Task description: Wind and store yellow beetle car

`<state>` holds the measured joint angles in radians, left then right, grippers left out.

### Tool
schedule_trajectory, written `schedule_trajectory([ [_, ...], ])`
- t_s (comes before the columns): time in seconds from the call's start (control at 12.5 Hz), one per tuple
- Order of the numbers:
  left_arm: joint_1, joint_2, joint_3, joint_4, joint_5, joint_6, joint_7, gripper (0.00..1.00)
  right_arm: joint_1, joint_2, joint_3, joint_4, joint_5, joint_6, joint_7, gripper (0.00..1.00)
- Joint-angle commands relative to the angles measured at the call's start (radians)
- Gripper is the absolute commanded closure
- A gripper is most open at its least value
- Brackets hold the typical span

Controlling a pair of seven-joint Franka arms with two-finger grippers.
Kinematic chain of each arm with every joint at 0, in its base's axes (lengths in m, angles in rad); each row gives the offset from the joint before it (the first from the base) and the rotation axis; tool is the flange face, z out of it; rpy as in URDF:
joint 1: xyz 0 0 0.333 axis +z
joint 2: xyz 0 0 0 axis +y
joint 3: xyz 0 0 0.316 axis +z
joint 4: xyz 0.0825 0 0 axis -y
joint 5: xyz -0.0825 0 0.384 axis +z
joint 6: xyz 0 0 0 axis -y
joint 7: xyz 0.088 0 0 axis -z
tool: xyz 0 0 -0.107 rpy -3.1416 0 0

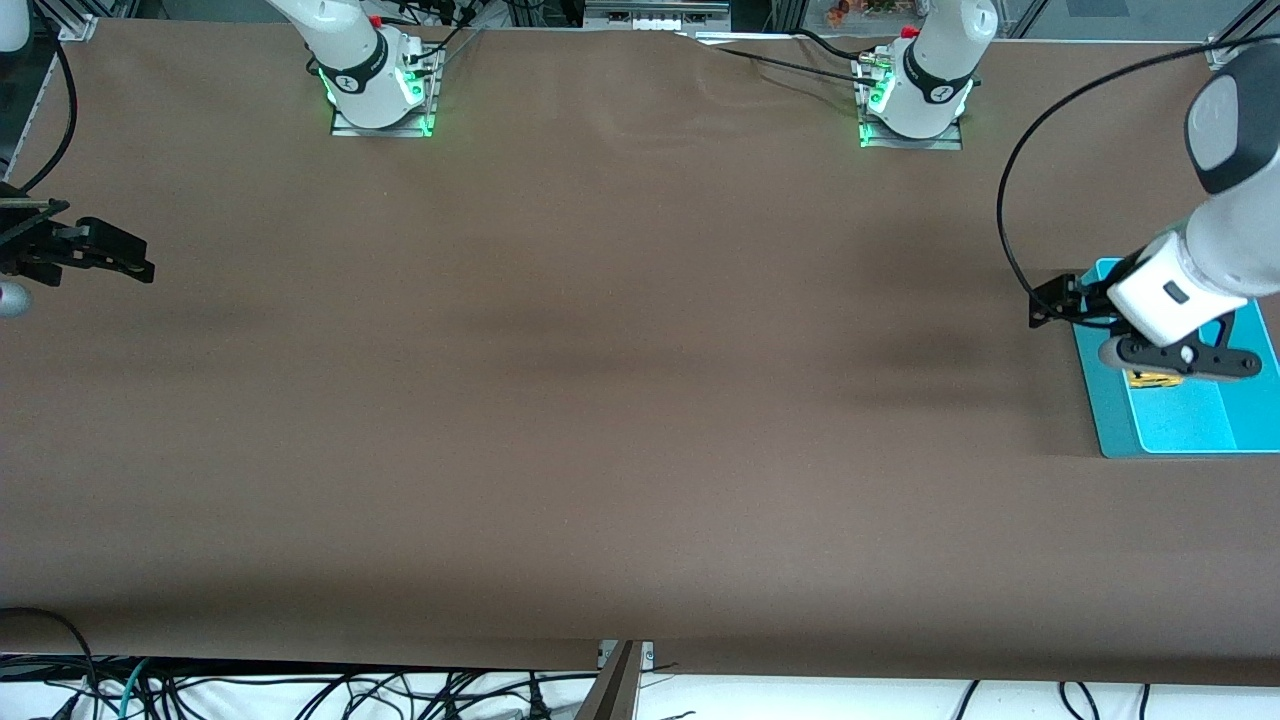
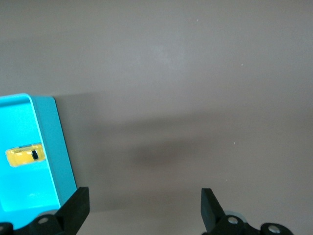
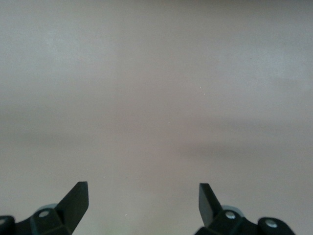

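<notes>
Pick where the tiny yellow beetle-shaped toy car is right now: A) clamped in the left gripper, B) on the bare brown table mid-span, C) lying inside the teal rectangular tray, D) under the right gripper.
C: the tiny yellow beetle-shaped toy car lies inside the teal rectangular tray, while the left gripper is open and holds nothing, over the tray's edge; the right gripper waits open at the right arm's end.

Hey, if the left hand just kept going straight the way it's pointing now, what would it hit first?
Most likely just the bare table. The left hand is open with only brown surface ahead between its fingers. The tray holding the car sits off to one side, beside one finger, though depth is hard to judge.
</notes>
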<state>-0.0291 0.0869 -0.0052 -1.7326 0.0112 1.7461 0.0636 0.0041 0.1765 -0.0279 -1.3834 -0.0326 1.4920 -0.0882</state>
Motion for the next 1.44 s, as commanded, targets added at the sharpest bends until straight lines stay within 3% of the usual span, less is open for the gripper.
schedule_trajectory([
  [0.0,-0.034,-0.111,0.014,-0.136,-0.019,0.053,-0.048,0.00,-0.009,-0.017,0.005,-0.008,0.016,-0.007,0.008,0.00],
  [0.8,-0.037,-0.084,-0.006,0.037,-0.026,-0.150,-0.050,0.00,-0.009,-0.018,0.005,-0.008,0.016,-0.007,0.008,0.00],
  [1.36,-0.035,-0.042,-0.004,0.077,-0.025,-0.163,-0.047,0.00,-0.009,-0.018,0.005,-0.008,0.016,-0.007,0.008,0.00],
])
